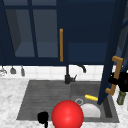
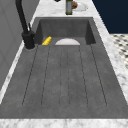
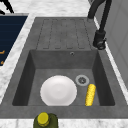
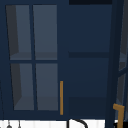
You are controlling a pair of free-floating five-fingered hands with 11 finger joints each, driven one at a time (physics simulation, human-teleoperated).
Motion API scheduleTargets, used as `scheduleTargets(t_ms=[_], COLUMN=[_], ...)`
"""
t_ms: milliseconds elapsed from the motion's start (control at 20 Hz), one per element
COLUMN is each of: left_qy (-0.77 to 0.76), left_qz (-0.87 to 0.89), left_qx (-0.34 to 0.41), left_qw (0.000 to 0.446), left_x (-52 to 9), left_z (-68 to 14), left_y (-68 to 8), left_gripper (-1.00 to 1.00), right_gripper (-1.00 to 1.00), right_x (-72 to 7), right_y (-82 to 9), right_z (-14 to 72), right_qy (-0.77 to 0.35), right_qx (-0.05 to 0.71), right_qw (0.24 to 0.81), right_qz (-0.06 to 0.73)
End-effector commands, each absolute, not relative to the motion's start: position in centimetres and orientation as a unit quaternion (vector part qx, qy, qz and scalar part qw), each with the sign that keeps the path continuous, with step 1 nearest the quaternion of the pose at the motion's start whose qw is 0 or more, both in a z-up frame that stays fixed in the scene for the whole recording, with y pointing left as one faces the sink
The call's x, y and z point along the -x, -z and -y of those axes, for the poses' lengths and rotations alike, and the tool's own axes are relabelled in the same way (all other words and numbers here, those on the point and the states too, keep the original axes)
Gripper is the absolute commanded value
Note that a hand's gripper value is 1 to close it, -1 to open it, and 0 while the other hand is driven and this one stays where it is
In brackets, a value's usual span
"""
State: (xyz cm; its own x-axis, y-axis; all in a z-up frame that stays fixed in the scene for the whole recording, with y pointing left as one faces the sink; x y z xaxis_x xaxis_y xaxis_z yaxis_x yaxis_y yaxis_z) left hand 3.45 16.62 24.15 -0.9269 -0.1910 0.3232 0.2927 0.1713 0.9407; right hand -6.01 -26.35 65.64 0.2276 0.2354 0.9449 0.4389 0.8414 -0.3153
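Utensils (image 1: 12, 71) hang on the tiled wall at far left, under the closed glazed cabinet door (image 1: 30, 32) with its brass bar handle (image 1: 61, 45).

Left hand (image 1: 43, 117): low at the near edge of the sink's draining board (image 1: 45, 97), fingers curled, holding nothing, just left of the red ball.

Red ball (image 1: 67, 114): large, at the near edge, in front of the basin.

Faucet (image 1: 67, 77): black, at the far rim between draining board and basin.

Basin (image 3: 37, 72) contents: white plate (image 3: 58, 90) flat on the bottom; drain (image 3: 82, 80) just beside it; yellow corn cob (image 3: 90, 94) lying to the far side of the plate, apart from it.

Open cabinet door (image 1: 110, 50): dark blue, swung out edge-on over the basin's right end, with a brass handle (image 1: 115, 75) on its right face.

Right hand (image 1: 119, 80): at right, fingers wrapped round the open door's brass handle.

Olive bottle (image 3: 45, 120): yellow cap, standing on the marble counter (image 1: 10, 100) right of the basin, just below the right hand.
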Motion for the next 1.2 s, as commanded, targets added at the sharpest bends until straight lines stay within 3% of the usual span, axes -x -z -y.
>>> scheduleTargets(t_ms=[0, 1150], left_qy=[0.643, 0.643], left_qz=[0.742, 0.742], left_qx=[0.034, 0.034], left_qw=[0.188, 0.188], left_x=[-3.4, -3.4], left_z=[-16.6, -16.6], left_y=[-24.2, -24.2], left_gripper=[0.0, 0.0], right_gripper=[1.0, 1.0], right_x=[7.2, 11.9], right_y=[-65.8, -66.2], right_z=[29.0, 44.2], right_qy=[0.075, -0.008], right_qx=[0.258, 0.216], right_qw=[0.736, 0.741], right_qz=[0.621, 0.636])
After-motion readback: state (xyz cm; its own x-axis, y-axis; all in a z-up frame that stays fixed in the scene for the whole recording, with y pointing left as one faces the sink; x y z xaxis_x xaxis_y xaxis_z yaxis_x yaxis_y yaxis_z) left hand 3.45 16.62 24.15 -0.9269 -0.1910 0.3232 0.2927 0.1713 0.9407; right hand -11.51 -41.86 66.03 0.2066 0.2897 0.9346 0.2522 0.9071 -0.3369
